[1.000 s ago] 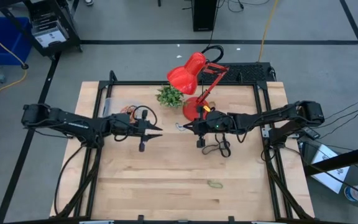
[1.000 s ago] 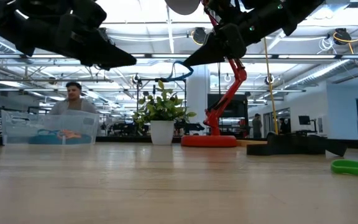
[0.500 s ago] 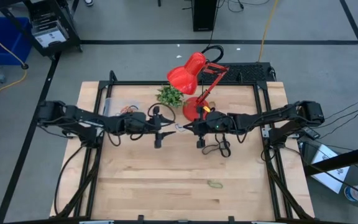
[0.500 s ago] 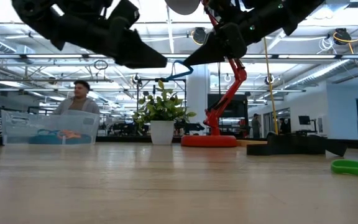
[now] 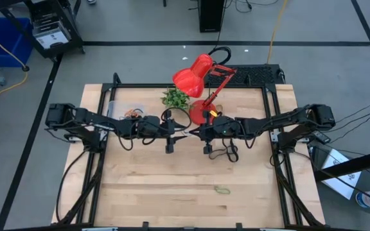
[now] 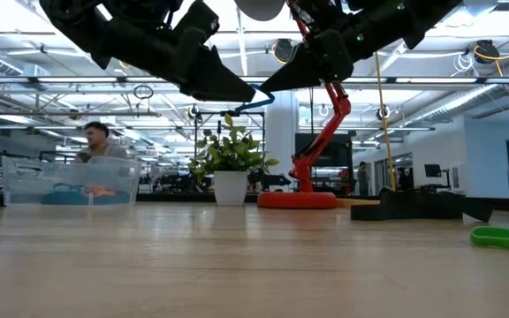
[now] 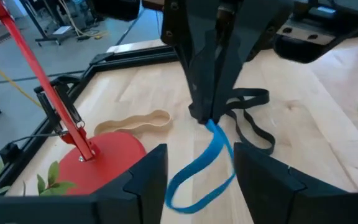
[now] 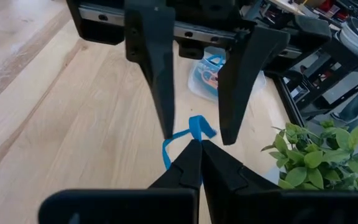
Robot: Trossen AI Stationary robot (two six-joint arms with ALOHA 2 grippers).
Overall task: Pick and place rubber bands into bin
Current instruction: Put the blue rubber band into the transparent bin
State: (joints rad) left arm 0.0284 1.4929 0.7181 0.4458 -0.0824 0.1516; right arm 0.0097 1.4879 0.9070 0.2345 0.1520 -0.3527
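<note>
- Wooden table (image 5: 172,186) is seen from above, with a red lamp (image 5: 194,74) and a small plant (image 5: 175,98) near its 12 o'clock edge.
- Right gripper (image 5: 189,131) is clenched on a blue rubber band (image 7: 204,165), held in the air above the table's middle.
- Left gripper (image 5: 184,133) is spread open, its fingers (image 8: 154,62) set on either side of the hanging blue band, tip to tip with the right gripper.
- Clear bin (image 5: 124,110) is placed toward 10 o'clock, with coloured bands inside.
- Black bands (image 5: 223,153) lie under the right arm; a tan band (image 7: 132,122) lies beside the lamp base.
- Green band (image 5: 222,189) is left toward 5 o'clock.
</note>
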